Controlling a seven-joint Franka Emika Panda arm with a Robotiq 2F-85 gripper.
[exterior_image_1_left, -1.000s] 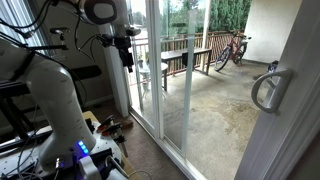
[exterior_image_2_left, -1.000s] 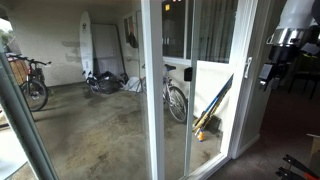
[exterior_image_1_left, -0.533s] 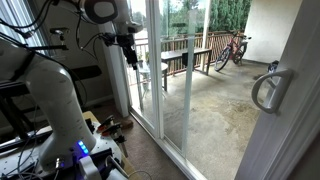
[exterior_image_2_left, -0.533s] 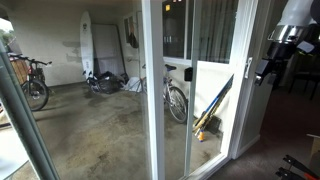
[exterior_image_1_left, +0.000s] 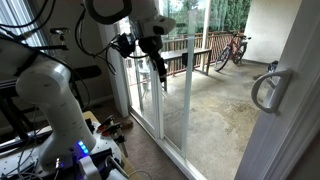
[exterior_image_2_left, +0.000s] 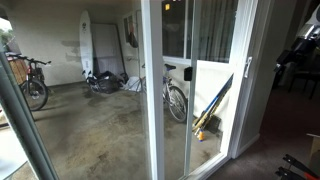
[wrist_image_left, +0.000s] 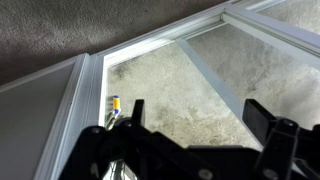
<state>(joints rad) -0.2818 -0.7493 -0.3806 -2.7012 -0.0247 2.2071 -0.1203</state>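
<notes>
Claw spread wide apart, up beside the sliding door frame, door handle well apart at 3 o'clock, patio beyond

arm: white rounded links, grey joint cap | gripper: black, two fingers | cables: black, upper left | base: blue light

Daylight thru glass door; interior dim; wrist view soft, low-res.
</notes>
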